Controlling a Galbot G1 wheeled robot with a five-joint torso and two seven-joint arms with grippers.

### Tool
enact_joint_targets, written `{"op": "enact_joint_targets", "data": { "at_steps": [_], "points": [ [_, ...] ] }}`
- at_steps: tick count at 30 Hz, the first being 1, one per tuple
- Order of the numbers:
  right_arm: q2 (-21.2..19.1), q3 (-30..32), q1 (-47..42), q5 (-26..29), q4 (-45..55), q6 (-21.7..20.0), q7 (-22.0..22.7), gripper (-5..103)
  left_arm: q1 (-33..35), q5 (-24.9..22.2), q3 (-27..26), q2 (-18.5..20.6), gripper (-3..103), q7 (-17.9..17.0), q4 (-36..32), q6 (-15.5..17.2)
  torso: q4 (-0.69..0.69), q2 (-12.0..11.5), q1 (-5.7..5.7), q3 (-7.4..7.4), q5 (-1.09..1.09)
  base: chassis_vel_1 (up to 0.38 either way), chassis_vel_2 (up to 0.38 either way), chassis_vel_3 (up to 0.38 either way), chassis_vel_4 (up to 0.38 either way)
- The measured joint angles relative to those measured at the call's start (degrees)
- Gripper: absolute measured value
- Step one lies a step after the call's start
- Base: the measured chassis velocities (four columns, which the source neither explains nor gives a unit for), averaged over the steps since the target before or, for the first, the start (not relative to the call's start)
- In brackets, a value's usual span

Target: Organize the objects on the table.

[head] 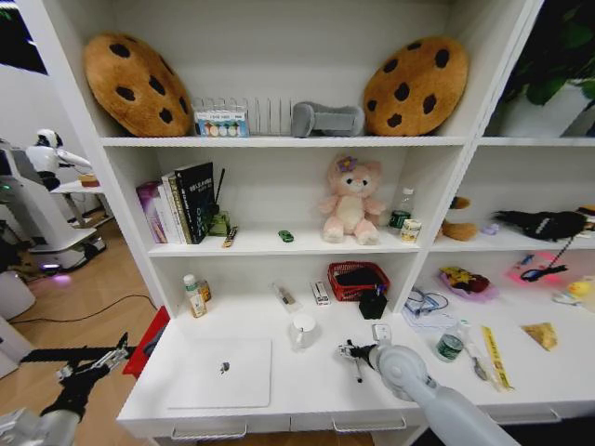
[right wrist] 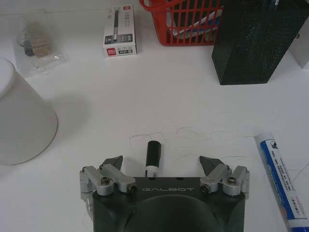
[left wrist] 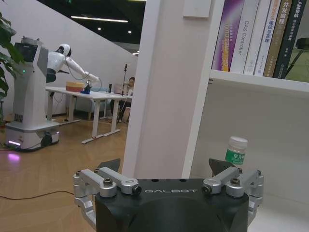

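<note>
The right claw [head: 350,351] hovers low over the white surface [head: 307,381] just right of centre in the head view, its fingers spread wide and released; in the right wrist view the black pen [right wrist: 153,157] lies between the two fingertips [right wrist: 114,161], touching neither, its dark cap pointing away from the claw toward the red basket [right wrist: 186,26]. The blue pen [right wrist: 282,171] lies at the lower right of that view, apart from the claw. Bare surface surrounds the black pen, with a white cup [right wrist: 21,121] at the left and a black mesh holder [right wrist: 256,41] at the upper right, both well apart from it. The silver laptop [head: 223,372] lies closed at the lower left of the surface, and the round green tin [head: 449,347] stands to the right. The left claw [head: 93,364] hangs off the surface's left edge, fingers open and holding nothing.
</note>
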Motion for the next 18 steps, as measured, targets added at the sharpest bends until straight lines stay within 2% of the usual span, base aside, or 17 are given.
{"op": "enact_joint_targets", "data": {
  "at_steps": [3, 4, 5, 6, 8, 10, 13, 14, 17, 18],
  "points": [
    [0.01, -0.13, 0.24, -0.02, -0.16, 0.02, -0.03, 88, 0.00, 0.00, 0.00, 0.00, 100, 0.00, 0.00, 0.00, 0.00, 0.00, 0.00, 0.00, 0.00, 0.000, 0.000, 0.000, 0.000],
    [-0.01, -0.49, 0.68, -0.03, -0.36, 0.07, -0.05, 82, 0.00, 0.00, 0.00, 0.00, 100, 0.00, 0.00, 0.00, 0.00, 0.00, 0.00, 0.00, 0.00, 0.000, 0.000, 0.000, 0.000],
    [-0.02, -0.82, 0.98, -0.05, -0.48, 0.12, -0.03, 71, 0.00, 0.00, 0.00, 0.00, 100, 0.00, 0.00, 0.00, 0.00, 0.00, 0.00, 0.00, 0.00, 0.000, 0.000, 0.000, 0.000],
    [-0.02, -0.82, 0.98, -0.05, -0.48, 0.12, -0.03, 71, 0.00, 0.00, 0.00, 0.00, 100, 0.00, 0.00, 0.00, 0.00, 0.00, 0.00, 0.00, 0.00, 0.000, 0.000, 0.000, 0.000],
    [0.03, -1.27, 1.45, -0.03, -0.63, 0.14, 0.18, 60, 0.00, 0.00, 0.00, 0.00, 100, 0.00, 0.00, 0.00, 0.00, 0.00, -0.01, 0.00, 0.00, 0.000, 0.000, 0.000, 0.000],
    [0.04, -1.40, 1.55, -0.01, -0.64, 0.14, 0.23, 60, 0.00, 0.00, 0.00, 0.00, 100, 0.00, 0.00, 0.00, 0.00, 0.00, -0.01, 0.00, 0.00, 0.000, 0.000, 0.000, 0.000],
    [0.06, -1.71, 1.65, 0.02, -0.62, 0.16, 0.48, 44, 0.00, 0.00, 0.00, 0.00, 100, 0.00, 0.00, 0.00, 0.00, 0.00, -0.01, 0.00, 0.00, 0.000, 0.000, 0.000, 0.000],
    [0.06, -1.71, 1.65, 0.02, -0.62, 0.16, 0.48, 44, 0.00, 0.00, 0.00, 0.00, 100, 0.00, 0.00, 0.00, 0.00, 0.00, -0.01, 0.00, 0.00, 0.000, 0.000, 0.000, 0.000],
    [0.19, -1.81, 1.61, 0.07, -0.56, 0.16, 0.57, 27, 0.00, 0.00, 0.00, 0.00, 100, 0.00, 0.00, 0.00, 0.00, 0.00, -0.01, 0.00, 0.01, 0.000, 0.000, 0.000, 0.000],
    [0.19, -1.81, 1.61, 0.07, -0.56, 0.16, 0.57, 27, 0.00, 0.00, 0.00, 0.00, 100, 0.00, 0.00, 0.00, 0.00, 0.00, -0.01, 0.00, 0.01, 0.000, 0.000, 0.000, 0.000]
  ]
}}
